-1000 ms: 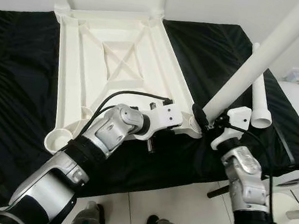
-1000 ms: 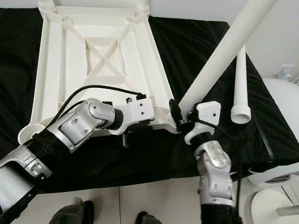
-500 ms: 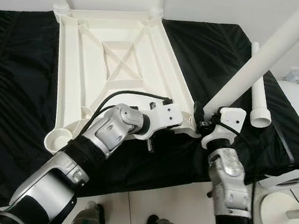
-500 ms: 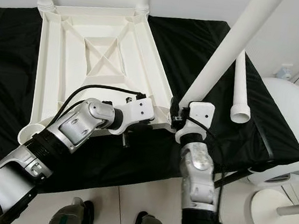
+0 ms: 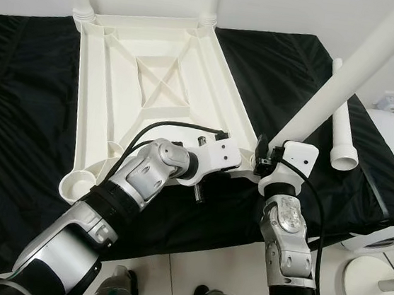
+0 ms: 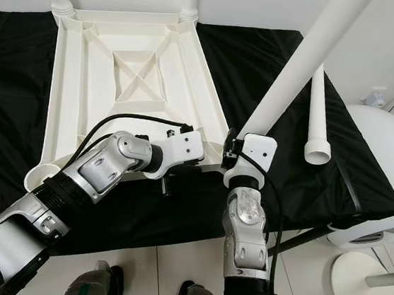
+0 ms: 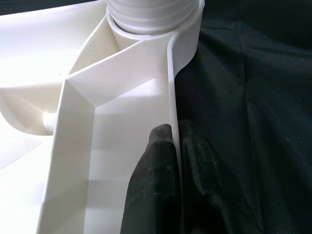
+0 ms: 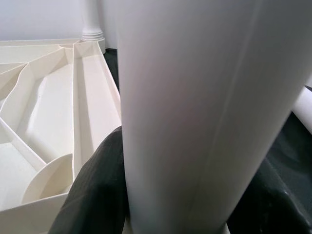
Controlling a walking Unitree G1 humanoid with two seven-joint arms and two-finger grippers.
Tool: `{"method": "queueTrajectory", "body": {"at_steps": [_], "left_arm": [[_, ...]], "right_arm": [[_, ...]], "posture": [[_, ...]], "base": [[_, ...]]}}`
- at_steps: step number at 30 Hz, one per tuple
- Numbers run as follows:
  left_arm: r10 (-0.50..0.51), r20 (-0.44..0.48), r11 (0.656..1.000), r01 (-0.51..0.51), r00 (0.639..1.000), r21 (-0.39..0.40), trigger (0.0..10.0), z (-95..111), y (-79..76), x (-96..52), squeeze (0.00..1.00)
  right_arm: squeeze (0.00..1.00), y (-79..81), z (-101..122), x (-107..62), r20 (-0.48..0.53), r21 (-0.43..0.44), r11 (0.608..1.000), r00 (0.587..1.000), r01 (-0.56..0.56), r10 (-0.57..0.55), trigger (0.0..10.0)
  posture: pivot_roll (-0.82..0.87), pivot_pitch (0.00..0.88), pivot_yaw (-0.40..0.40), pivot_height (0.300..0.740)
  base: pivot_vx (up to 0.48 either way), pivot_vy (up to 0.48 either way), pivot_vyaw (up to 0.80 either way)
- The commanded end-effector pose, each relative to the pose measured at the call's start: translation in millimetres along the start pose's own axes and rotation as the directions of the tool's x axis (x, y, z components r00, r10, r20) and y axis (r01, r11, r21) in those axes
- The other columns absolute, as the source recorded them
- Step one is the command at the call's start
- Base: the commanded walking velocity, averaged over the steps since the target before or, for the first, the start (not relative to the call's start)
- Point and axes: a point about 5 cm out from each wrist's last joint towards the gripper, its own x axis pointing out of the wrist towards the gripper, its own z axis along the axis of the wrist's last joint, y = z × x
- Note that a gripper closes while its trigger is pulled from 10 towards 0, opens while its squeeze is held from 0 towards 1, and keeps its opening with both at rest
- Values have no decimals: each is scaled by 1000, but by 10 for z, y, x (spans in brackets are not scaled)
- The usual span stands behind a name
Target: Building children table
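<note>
We see our left gripper point(image 7: 176, 146) pinching the upturned white plastic tabletop's point(image 5: 154, 86) rim, right gripper point(image 5: 265, 157) clamping a long white tubular leg point(image 5: 348, 72).

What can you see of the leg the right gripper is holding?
The leg is a long, smooth white tube, plastic by the look. It stands tilted, its top leaning up and to the robot's right, out of frame. Its foot sits at the near right corner socket of the upturned tabletop. The right gripper clamps it just above that socket; the black fingers press its sides.
</note>
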Motion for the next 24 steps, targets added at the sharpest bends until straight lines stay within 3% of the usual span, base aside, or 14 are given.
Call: {"method": "queueTrajectory", "body": {"at_steps": [1,3,4,5,6,18,19,21,22,23,24], "left_arm": [[48,7,999,-49,999,22,10000,-25,19,-15,0],[48,7,999,-48,999,23,10000,-26,17,-14,0],[47,8,999,-47,999,24,10000,-23,15,-12,0],[46,8,999,-46,999,24,10000,-21,14,-11,0],[45,9,999,-46,999,25,10000,-15,14,-10,0],[41,10,999,-42,999,27,10000,-16,8,-19,0],[41,10,999,-41,999,26,10000,-17,6,-19,0],[40,10,999,-41,999,26,10000,-16,4,-19,0],[40,10,999,-40,999,26,10000,-17,3,-18,0],[40,9,999,-40,999,26,10000,-17,4,-17,0],[40,9,999,-40,999,26,10000,-17,6,-17,0]], "right_arm": [[0,-43,-23,-18,-8,-5,999,999,41,-41,10000],[0,-51,-23,-18,-7,-5,999,999,47,-47,10000],[898,-57,-18,-18,-6,-5,999,999,51,-51,10000],[898,-60,-15,-17,-5,-5,999,999,53,-53,10000],[1000,-70,-13,-14,-4,-4,998,998,55,-55,10000],[1000,-94,-36,-3,-18,-7,997,997,73,-73,10000],[855,-94,-32,1,-14,-11,997,997,72,-72,10000],[855,-94,-28,5,-11,-13,997,997,70,-70,10000],[0,-91,-21,16,-11,-2,998,998,62,-62,10000],[0,-91,-14,25,-9,3,999,999,54,-54,0],[0,-92,-7,31,-4,5,999,999,45,-45,0]], "posture": [[6,32,-62,740],[6,32,-62,740],[5,29,-61,740],[5,29,-61,740],[5,27,-60,740],[8,32,-58,740],[8,33,-57,740],[8,33,-57,740],[8,34,-57,740],[8,34,-58,740],[8,34,-58,740]], "base": [[0,0,0],[0,0,0],[0,0,0],[0,0,0],[0,0,0],[0,0,0],[0,0,0],[0,0,0],[0,0,0],[0,0,0],[0,0,0]]}}
